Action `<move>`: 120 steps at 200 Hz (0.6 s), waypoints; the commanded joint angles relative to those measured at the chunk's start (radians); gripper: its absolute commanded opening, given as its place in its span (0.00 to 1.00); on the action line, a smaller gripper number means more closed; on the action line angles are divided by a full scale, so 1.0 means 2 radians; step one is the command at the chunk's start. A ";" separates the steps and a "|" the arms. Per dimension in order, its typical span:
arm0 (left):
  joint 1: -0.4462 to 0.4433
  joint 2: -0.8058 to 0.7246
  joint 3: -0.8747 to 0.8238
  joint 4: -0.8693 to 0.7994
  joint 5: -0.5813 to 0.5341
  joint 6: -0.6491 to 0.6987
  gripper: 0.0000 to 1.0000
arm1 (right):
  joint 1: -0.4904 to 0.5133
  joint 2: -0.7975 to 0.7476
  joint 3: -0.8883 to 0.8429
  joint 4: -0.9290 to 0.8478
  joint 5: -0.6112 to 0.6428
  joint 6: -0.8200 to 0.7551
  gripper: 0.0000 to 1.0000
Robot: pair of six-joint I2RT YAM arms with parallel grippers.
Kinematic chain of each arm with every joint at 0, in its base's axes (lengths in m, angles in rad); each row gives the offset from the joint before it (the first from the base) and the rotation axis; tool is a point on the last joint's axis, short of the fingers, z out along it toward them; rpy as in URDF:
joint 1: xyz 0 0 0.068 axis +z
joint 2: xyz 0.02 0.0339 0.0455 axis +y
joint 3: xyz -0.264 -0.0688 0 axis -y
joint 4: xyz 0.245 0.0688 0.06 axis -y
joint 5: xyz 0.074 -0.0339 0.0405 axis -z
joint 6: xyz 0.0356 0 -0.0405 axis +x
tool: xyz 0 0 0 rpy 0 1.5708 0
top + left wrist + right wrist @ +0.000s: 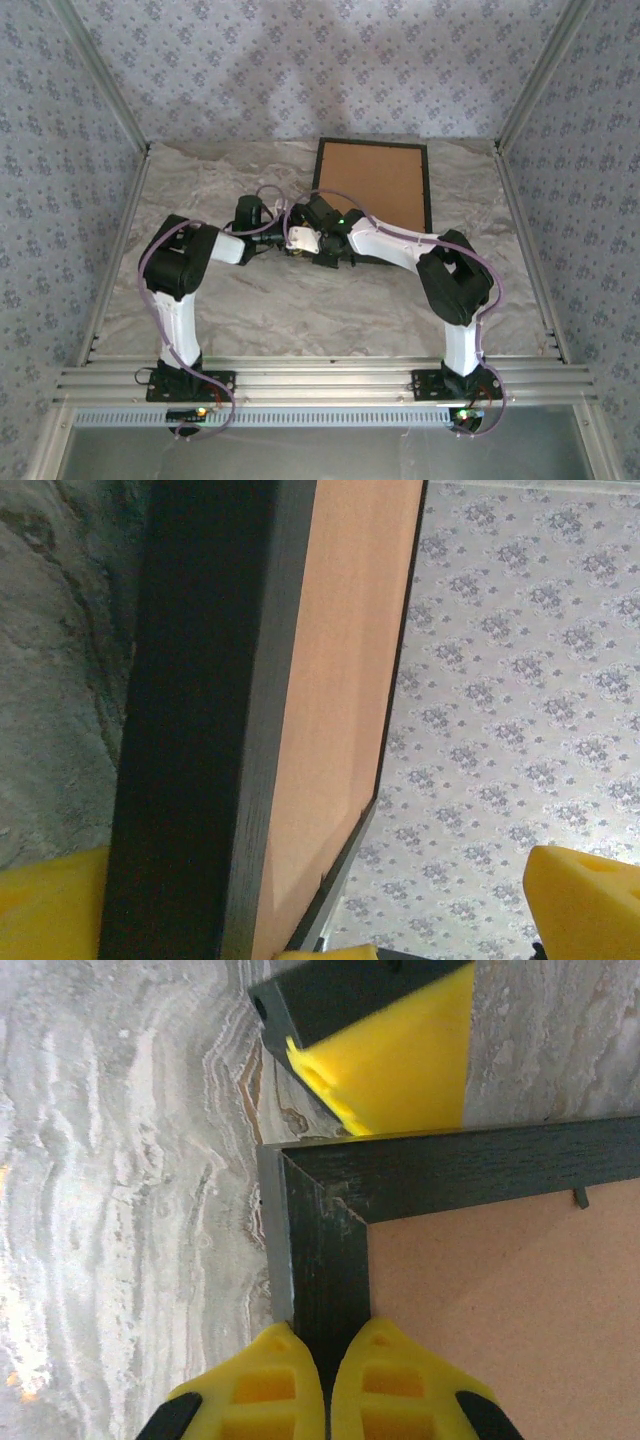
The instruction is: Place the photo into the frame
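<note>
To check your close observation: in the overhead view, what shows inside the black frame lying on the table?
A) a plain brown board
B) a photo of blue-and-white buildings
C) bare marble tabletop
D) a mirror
A: the frame encloses a plain brown board, with no print visible on it.

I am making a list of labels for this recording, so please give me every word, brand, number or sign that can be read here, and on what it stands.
There are none that can be read.
The frame and its brown backing board carry no print or sticker.
The wallpaper bears a flower pattern, no letters.
The table has marble veins, no marks.
</note>
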 commanded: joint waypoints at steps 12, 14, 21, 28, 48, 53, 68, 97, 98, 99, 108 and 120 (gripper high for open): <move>-0.030 0.008 0.018 0.050 0.029 -0.018 0.98 | 0.007 -0.017 0.026 0.025 -0.028 0.011 0.00; -0.031 0.008 0.018 0.053 0.029 -0.019 0.98 | 0.007 -0.016 0.025 0.025 -0.028 0.012 0.00; -0.032 0.008 0.019 0.059 0.030 -0.024 0.97 | 0.007 -0.015 0.022 0.027 -0.027 0.012 0.00; -0.032 0.008 0.018 0.065 0.030 -0.028 0.96 | 0.007 -0.015 0.016 0.030 -0.027 0.013 0.00; -0.031 0.008 0.014 0.085 0.028 -0.041 0.90 | 0.006 -0.016 0.003 0.035 -0.032 0.025 0.00; -0.031 0.008 0.012 0.090 0.027 -0.044 0.87 | 0.005 -0.016 -0.001 0.037 -0.032 0.028 0.00; -0.031 0.010 0.010 0.107 0.023 -0.053 0.77 | 0.005 -0.016 -0.013 0.046 -0.026 0.034 0.00; -0.032 0.013 0.010 0.126 0.021 -0.069 0.61 | 0.004 -0.020 -0.038 0.064 -0.014 0.045 0.02; -0.032 0.013 0.010 0.126 0.021 -0.069 0.60 | 0.004 -0.020 -0.039 0.064 -0.013 0.045 0.02; -0.032 0.013 0.010 0.126 0.021 -0.069 0.60 | 0.004 -0.020 -0.040 0.065 -0.013 0.045 0.03; -0.031 0.012 0.010 0.127 0.021 -0.070 0.56 | 0.005 -0.022 -0.047 0.071 -0.008 0.048 0.07; -0.032 0.011 0.010 0.127 0.019 -0.072 0.52 | 0.004 -0.025 -0.054 0.076 -0.003 0.052 0.14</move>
